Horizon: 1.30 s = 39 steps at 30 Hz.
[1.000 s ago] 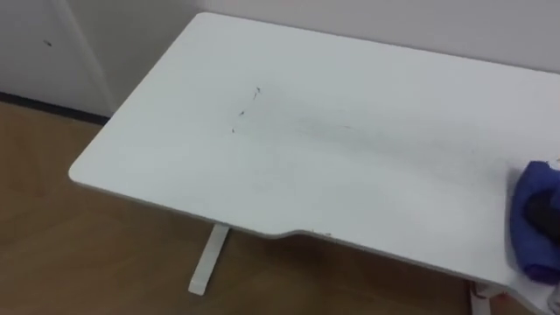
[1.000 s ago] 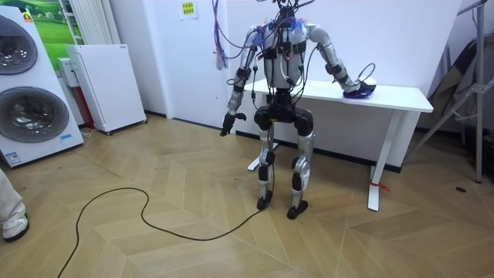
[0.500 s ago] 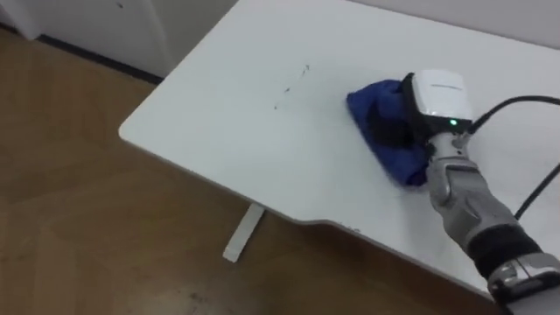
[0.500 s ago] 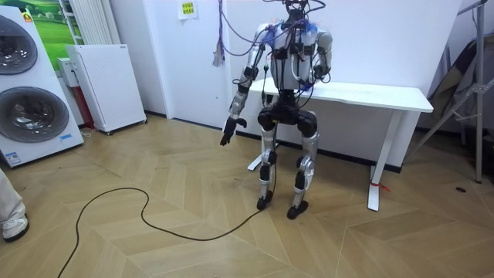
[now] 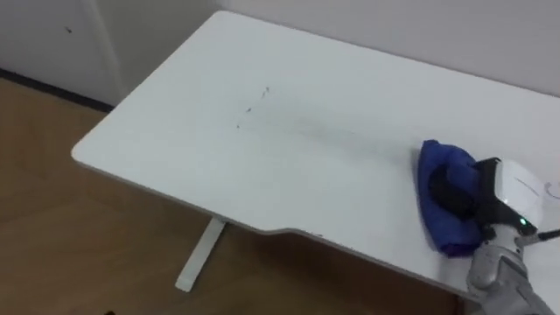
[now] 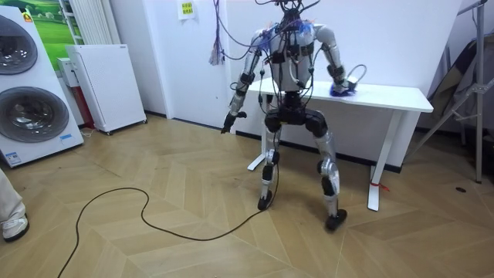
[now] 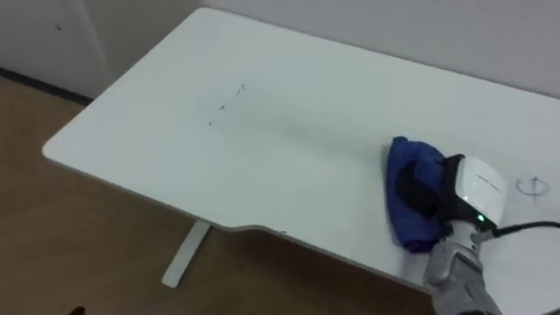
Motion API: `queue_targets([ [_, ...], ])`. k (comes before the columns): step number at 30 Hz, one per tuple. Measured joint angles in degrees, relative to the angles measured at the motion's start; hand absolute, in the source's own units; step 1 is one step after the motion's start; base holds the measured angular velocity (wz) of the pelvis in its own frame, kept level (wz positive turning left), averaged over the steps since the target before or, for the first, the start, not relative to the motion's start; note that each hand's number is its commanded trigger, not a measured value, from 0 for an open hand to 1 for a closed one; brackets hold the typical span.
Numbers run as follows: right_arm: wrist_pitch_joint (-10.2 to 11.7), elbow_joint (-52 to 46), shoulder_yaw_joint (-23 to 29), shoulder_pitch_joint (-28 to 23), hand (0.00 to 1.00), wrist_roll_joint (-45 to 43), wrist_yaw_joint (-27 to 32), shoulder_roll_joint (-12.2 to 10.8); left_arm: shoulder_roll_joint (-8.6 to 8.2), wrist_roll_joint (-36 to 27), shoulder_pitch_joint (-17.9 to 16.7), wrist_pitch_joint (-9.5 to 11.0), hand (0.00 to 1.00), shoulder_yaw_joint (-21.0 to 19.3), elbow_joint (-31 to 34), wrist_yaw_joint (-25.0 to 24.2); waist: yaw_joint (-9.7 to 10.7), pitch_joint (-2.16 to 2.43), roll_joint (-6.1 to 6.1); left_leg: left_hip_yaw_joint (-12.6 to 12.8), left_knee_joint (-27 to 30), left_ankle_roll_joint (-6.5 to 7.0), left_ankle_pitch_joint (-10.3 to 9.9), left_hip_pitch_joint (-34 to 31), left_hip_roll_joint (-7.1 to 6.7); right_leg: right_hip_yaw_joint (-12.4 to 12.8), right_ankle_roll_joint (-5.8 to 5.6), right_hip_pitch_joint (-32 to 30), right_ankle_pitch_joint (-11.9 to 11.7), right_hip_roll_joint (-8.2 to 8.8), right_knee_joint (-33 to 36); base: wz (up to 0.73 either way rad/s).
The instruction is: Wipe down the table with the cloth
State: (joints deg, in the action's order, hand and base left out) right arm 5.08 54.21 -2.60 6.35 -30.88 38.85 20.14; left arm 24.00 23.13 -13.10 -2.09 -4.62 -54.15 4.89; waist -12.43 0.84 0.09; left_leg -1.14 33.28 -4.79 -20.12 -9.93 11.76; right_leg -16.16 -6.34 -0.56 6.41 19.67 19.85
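A white table stands against the wall, and I stand at its front edge. A crumpled blue cloth lies on its right part, near the front edge. My right hand rests on the cloth, its dark fingers sunk into the folds and curled on it. Small dark marks and a faint grey smear sit left of the cloth, toward the table's middle. In the room view my right hand is on the tabletop, and my left hand hangs relaxed at my side, away from the table.
The table's left corner and its white foot stand over wooden floor. Washing machines and a white cabinet line the room view's left. A person's shoe shows at the far left, and dark gear stands right of the table.
My right hand has dragged the cloth from beside the marks to the table's right part. My right leg has stepped out sideways, and the eye view has shifted.
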Motion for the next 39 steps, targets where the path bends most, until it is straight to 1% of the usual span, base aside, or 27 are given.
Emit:
queue_targets([
  [2, 1.0, -0.2, 0.8, -0.7, 1.00, 0.8, 0.0, 0.0, 0.54, 0.0, -0.2, 0.0, 0.00, 0.0, 0.2, 0.7, 0.4, 0.00, -0.57, 0.0, 0.4, -2.91, -0.4, 0.6, 2.43, -2.9, -0.20, -0.2, -2.0, -1.21, 0.8, -0.11],
  [3, 1.3, -0.9, 1.1, -0.3, 1.00, 0.7, -0.2, 0.2, -0.07, 0.2, -0.3, -0.1, 0.00, -0.2, 0.2, 1.1, 0.2, 0.10, -0.34, 0.7, 0.7, -5.05, -0.4, 0.9, 4.26, -4.9, -3.45, -1.2, -0.3, -2.46, 2.4, -0.67],
  [4, 1.5, -1.3, 1.2, 0.5, 1.00, 0.3, -0.3, 0.5, -1.50, 0.3, -1.0, -0.1, 0.00, 0.1, 0.3, 1.1, -0.5, 0.03, 0.80, 1.0, -0.5, -7.19, 0.3, 1.6, 6.74, -4.7, -3.24, -3.1, 2.7, -4.26, 5.9, -0.63],
  [5, 1.5, -1.5, 1.2, 0.9, 1.00, 0.0, -0.3, 0.6, -2.16, 0.6, -1.2, 0.1, 0.00, 0.2, 0.3, 1.1, -0.5, 0.02, 1.03, 1.0, -1.8, -7.76, 1.1, 2.0, 7.60, -4.6, -2.36, -4.4, 3.9, -4.89, 8.0, -0.38],
  [6, 1.4, -2.6, 1.2, 1.3, 1.00, -0.9, -0.6, 0.8, -3.53, 1.5, -1.6, 0.2, 0.00, 0.3, 0.9, 1.0, -0.1, -0.12, 0.73, 1.0, -4.9, -7.77, 3.2, 2.9, 8.16, -4.6, -1.20, -6.5, 6.9, -5.02, 11.3, -0.05],
  [7, 1.3, -3.6, 1.2, 1.5, 1.00, -1.7, -1.1, 1.2, -5.11, 1.8, -2.5, 0.2, 0.00, 0.3, 2.2, 1.0, 0.1, -0.22, 0.49, 1.1, -7.1, -6.06, 5.0, 3.9, 8.52, -4.5, -0.05, -8.0, 9.2, -5.21, 13.9, 0.00],
  [8, 1.2, -3.8, 1.1, 1.8, 1.00, -2.0, -1.5, 1.2, -5.84, 2.2, -2.7, 0.2, 0.00, 0.4, 2.8, 1.0, 0.2, -0.42, -0.03, 1.1, -7.6, -4.99, 6.2, 4.3, 8.61, -4.4, 0.36, -8.6, 10.1, -5.39, 14.8, 0.05],
  [9, 0.8, -4.4, 1.1, 2.7, 1.00, -3.0, -2.5, 1.3, -7.24, 2.9, -3.1, 0.2, 0.00, 0.4, 3.3, 0.8, 0.6, -0.82, -0.34, 1.1, -7.7, -3.92, 8.6, 4.3, 8.73, -4.6, 1.37, -8.7, 11.4, -5.82, 15.9, 0.13],
  [10, 0.4, -4.9, 0.9, 3.7, 1.00, -4.0, -3.8, 1.2, -8.21, 2.8, -3.3, 0.0, 0.00, 0.5, 3.3, 0.5, 1.0, -0.98, 0.70, 1.4, -7.6, -3.81, 10.9, 3.6, 8.71, -5.3, 2.05, -8.8, 12.6, -6.05, 16.6, 0.21],
  [11, -0.1, -5.3, 0.8, 4.2, 1.00, -4.6, -4.4, 1.2, -8.61, 2.8, -3.3, -0.1, 0.00, 0.6, 3.3, 0.4, 1.1, -1.19, 0.58, 2.0, -7.5, -4.07, 11.8, 3.2, 8.69, -5.7, 2.46, -8.9, 13.1, -6.19, 16.7, 0.15],
  [12, -1.4, -5.9, -0.5, 6.1, 1.00, -5.4, -5.4, 1.3, -9.34, 2.8, -3.2, -0.3, 0.00, 0.6, 3.3, 0.4, 0.9, -1.22, 0.05, 3.9, -6.5, -4.19, 12.1, 2.4, 8.12, -5.4, 3.15, -9.7, 13.5, -6.74, 16.9, 0.04],
  [13, -2.7, -6.8, -1.9, 8.2, 1.00, -6.1, -6.7, 1.2, -9.53, 2.8, -3.1, -0.5, 0.00, 0.6, 3.2, 0.4, 0.9, -1.73, 0.10, 4.3, -4.1, -4.14, 12.0, 1.0, 6.72, -3.9, 4.15, -10.5, 13.7, -7.95, 16.8, 0.04],
  [14, -3.5, -7.4, -2.4, 9.0, 1.00, -7.0, -7.3, 1.2, -9.51, 2.8, -2.7, -0.5, 0.00, 0.6, 3.2, 0.4, 1.1, -1.86, 0.52, 4.3, -2.7, -3.96, 11.9, -0.1, 5.78, -3.0, 4.63, -10.7, 13.9, -8.57, 16.7, 0.25],
  [15, -4.3, -8.0, -2.9, 10.4, 1.00, -8.7, -8.0, 1.4, -9.52, 2.8, -1.7, -0.8, 0.00, 1.1, 3.1, 0.3, 1.3, -2.44, 0.09, 4.3, 0.7, -2.24, 10.8, -2.6, 3.23, 0.1, 5.67, -11.1, 14.0, -10.20, 16.5, 0.30],
  [16, -5.4, -8.0, -3.1, 12.0, 1.00, -10.0, -9.4, 1.4, -9.74, 2.8, -1.6, -1.2, 0.00, 2.0, 2.6, -0.1, 0.5, -2.54, 0.23, 4.4, 2.8, -0.55, 8.6, -4.1, -0.47, 3.7, 6.70, -11.8, 13.5, -11.61, 16.2, 0.19],
  [17, -5.8, -8.1, -3.3, 12.8, 1.00, -10.3, -10.1, 1.4, -9.83, 2.8, -1.1, -1.5, 0.00, 2.5, 2.6, -0.5, -0.1, -2.30, 0.79, 4.5, 3.4, 0.29, 7.5, -4.6, -2.24, 4.9, 7.16, -11.8, 12.9, -12.31, 15.7, -0.22],
  [18, -6.1, -8.3, -3.4, 13.6, 1.00, -11.2, -11.1, 1.4, -10.22, 2.9, -1.4, -1.7, 0.00, 2.7, 2.6, -1.5, -2.2, -2.11, 1.33, 5.1, 2.6, 1.58, 5.7, -4.7, -5.72, 7.7, 7.43, -11.9, 12.1, -13.71, 14.4, -0.61],
  [19, -6.1, -8.5, -4.0, 14.0, 1.00, -12.0, -11.9, 1.8, -10.66, 2.8, -2.1, -1.8, 0.00, 2.7, 2.5, -1.8, -4.2, -1.64, 2.07, 5.5, -0.4, 2.55, 5.1, -4.3, -9.04, 10.5, 7.31, -11.7, 11.0, -15.04, 12.8, -0.76],
  [20, -6.1, -8.7, -4.5, 14.3, 1.00, -12.2, -12.3, 2.0, -10.82, 2.7, -2.5, -1.8, 0.00, 2.7, 2.5, -1.8, -5.3, -1.43, 2.46, 5.6, -2.6, 2.87, 5.3, -4.1, -10.83, 11.6, 7.21, -11.7, 10.6, -15.60, 12.1, -0.83],
  [21, -6.0, -9.5, -5.3, 14.7, 1.00, -13.0, -12.8, 2.1, -10.66, 2.5, -3.3, -2.2, 0.00, 2.3, 2.4, -1.8, -6.4, -1.44, 2.56, 5.9, -5.6, 7.08, 7.0, -3.5, -13.11, 12.9, 6.88, -11.9, 10.2, -15.93, 11.4, -0.53],
  [22, -5.2, -9.6, -5.3, 14.5, 1.00, -13.9, -12.8, 2.1, -10.23, 1.9, -3.4, -2.8, 0.00, 2.3, 1.6, -1.7, -6.3, -1.27, 2.76, 6.9, -7.0, 7.89, 7.3, -2.4, -12.82, 12.1, 6.66, -11.5, 9.9, -15.83, 10.3, -0.38],
  [25, -3.9, -9.3, -5.3, 12.4, 1.00, -12.6, -12.0, 2.2, -9.71, 1.1, -4.3, -3.3, 0.00, 2.3, 1.0, -1.6, -4.9, -1.26, 2.00, 7.1, -9.4, 8.25, 7.5, -0.1, -13.16, 9.9, 6.52, -9.1, 9.2, -15.37, 7.8, -0.04],
  [29, 1.4, -6.8, -1.6, 5.7, 1.00, -7.0, -6.3, 2.2, -9.38, 1.2, -4.4, -2.5, 0.00, 0.5, 0.3, -1.0, 0.7, -1.28, 0.23, 5.6, -10.8, 8.46, 7.3, 1.8, -13.63, 6.3, 6.32, -5.4, 9.2, -14.65, 4.5, 0.36],
  [31, 3.3, -4.8, 2.3, 2.0, 1.00, -4.4, -3.4, 2.3, -8.80, 1.3, -4.2, -1.2, 0.00, -0.3, 0.1, 0.0, 3.1, -0.92, -0.43, 5.6, -10.7, 8.64, 6.6, 1.9, -13.55, 4.6, 6.15, -4.2, 9.3, -14.53, 4.1, 0.29],
  [34, 3.3, -4.6, 7.4, -3.4, 1.00, -3.6, -2.5, 3.0, -8.82, 2.4, -4.4, -0.9, 0.00, -2.1, -0.2, 0.8, 4.9, -0.37, -1.19, 5.6, -10.1, 9.13, 5.3, 3.0, -13.69, 2.0, 5.39, -3.5, 9.8, -13.52, 6.2, 0.10],
  [36, 3.3, -2.8, 9.1, -5.0, 1.00, -3.0, -2.2, 4.0, -8.79, 2.3, -4.5, -0.8, 0.00, -2.2, -0.7, 1.3, 5.1, -0.28, -1.19, 5.6, -9.7, 9.53, 4.6, 4.0, -13.68, 1.3, 5.38, -1.8, 9.8, -13.48, 5.7, -0.10],
  [39, 2.5, -1.3, 9.6, -5.5, 1.00, -3.0, -2.1, 5.2, -8.80, 1.1, -3.7, -0.4, 0.00, -2.1, -1.0, 1.3, 5.6, -0.28, -0.91, 5.9, -9.4, 10.00, 4.2, 4.3, -13.70, 1.3, 4.43, -0.8, 9.0, -13.70, 3.6, -0.12],
])
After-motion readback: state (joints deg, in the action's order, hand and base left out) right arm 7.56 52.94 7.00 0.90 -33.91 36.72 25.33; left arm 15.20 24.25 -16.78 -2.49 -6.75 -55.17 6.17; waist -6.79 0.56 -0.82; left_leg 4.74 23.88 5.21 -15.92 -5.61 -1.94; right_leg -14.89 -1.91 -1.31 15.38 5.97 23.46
